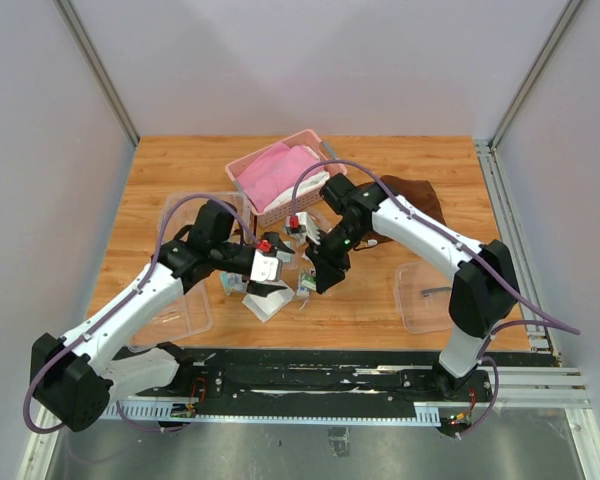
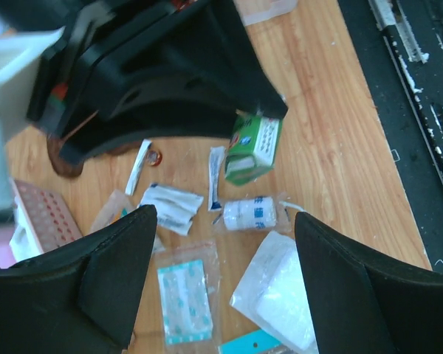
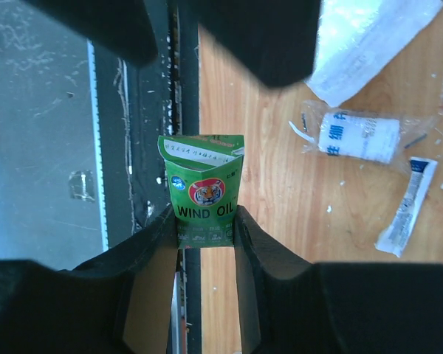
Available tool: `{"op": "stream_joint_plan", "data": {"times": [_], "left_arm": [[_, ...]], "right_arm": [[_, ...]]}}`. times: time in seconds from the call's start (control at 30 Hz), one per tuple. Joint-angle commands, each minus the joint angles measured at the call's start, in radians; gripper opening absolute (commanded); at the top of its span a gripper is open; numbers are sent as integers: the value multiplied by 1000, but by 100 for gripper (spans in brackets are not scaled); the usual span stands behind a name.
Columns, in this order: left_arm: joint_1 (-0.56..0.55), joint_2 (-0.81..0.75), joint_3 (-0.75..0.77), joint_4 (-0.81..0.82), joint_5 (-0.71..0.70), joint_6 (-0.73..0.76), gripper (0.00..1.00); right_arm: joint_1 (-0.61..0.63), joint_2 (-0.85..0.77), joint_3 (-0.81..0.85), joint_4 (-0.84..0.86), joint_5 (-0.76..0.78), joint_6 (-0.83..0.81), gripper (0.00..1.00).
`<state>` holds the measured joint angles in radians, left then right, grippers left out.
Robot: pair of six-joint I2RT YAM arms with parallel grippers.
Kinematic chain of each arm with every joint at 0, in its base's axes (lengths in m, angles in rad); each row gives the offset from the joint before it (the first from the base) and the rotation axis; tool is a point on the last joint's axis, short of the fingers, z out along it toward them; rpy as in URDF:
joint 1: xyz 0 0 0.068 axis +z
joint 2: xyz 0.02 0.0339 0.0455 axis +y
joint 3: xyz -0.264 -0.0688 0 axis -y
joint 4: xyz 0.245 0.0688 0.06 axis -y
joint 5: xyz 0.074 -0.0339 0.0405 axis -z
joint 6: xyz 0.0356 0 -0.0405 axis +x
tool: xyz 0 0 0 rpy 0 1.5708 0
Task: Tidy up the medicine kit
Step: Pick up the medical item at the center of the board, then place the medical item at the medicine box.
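Observation:
The medicine kit's clear box (image 1: 183,312) lies at the left and its clear lid (image 1: 417,308) with a dark handle at the right. Between them, loose supplies lie on the wood. My right gripper (image 3: 201,221) is shut on a green "Wind Oil" box (image 3: 204,190), held above the table near the middle; the same green box (image 2: 255,147) shows in the left wrist view. My left gripper (image 2: 225,215) hangs open over a plaster packet (image 2: 184,302), a white gauze pack (image 2: 280,295) and a wrapped bandage roll (image 2: 255,214), holding nothing. The two grippers are close together.
A pink slatted basket (image 1: 263,212) with pink cloth stands at the back centre, and a brown cloth (image 1: 412,192) lies to its right. Small sachets (image 2: 170,206) are scattered by the roll. The black base rail (image 1: 380,375) runs along the table's front edge.

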<state>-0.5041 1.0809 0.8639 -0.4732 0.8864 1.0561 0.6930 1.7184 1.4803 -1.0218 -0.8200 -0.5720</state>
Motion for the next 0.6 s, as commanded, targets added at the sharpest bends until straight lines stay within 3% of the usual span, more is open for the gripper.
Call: {"op": "stream_joint_plan", "data": {"times": [0.0, 0.23, 0.57], "left_arm": [[-77, 18, 32, -19, -34, 91, 80], [-154, 36, 31, -17, -52, 129, 77], [-239, 91, 32, 61, -137, 80, 52]], "right_arm": [[-15, 43, 71, -102, -114, 2, 33], [-17, 75, 96, -133, -163, -1, 33], [-17, 92, 93, -140, -187, -1, 33]]}}
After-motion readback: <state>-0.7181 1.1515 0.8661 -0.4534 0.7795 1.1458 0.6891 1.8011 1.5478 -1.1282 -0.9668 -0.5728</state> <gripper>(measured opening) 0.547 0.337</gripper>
